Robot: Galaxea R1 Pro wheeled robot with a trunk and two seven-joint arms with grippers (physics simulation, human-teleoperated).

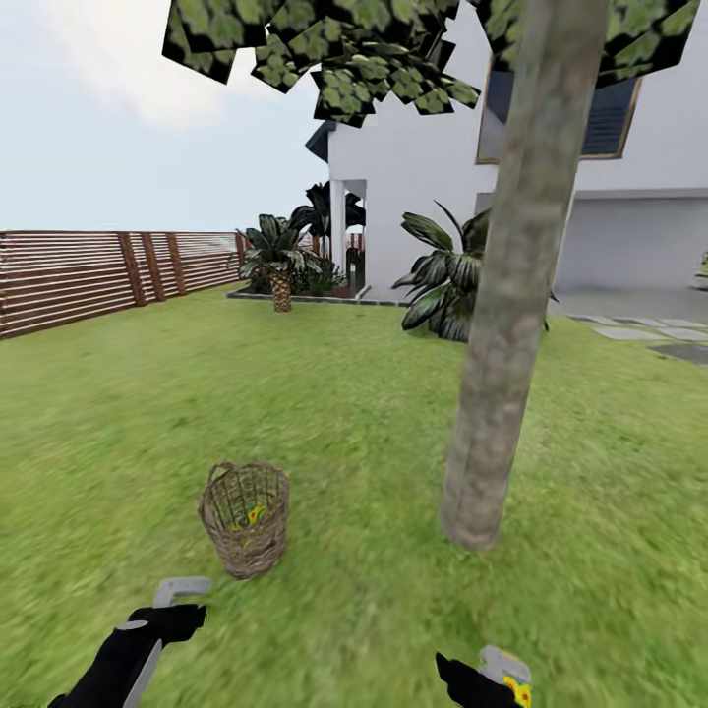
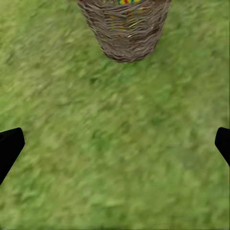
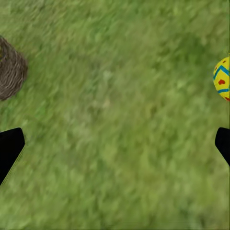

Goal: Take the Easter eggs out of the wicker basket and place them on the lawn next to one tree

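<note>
The wicker basket (image 1: 244, 516) stands upright on the lawn (image 1: 354, 423), left of the tree (image 1: 497, 374) with its thick grey-brown trunk. Two Easter eggs show through the weave inside it. My left gripper (image 1: 182, 600) hovers open just short of the basket (image 2: 125, 28), nothing between its fingers (image 2: 9, 146). My right gripper (image 1: 492, 674) is open and low over the grass, on the near side of the trunk. A third Easter egg (image 1: 518, 693) sits right beside it; in the right wrist view this egg (image 3: 223, 79) lies outside the fingers (image 3: 9, 146), with the basket (image 3: 9, 67) off to the other side.
A brown slat fence (image 1: 88, 275) runs along the far left. A short palm (image 1: 280, 265) and a broad-leaved bush (image 1: 447, 280) stand before the white house (image 1: 413, 167). Grey paving stones (image 1: 639, 332) lie at the right. Open grass surrounds the trunk.
</note>
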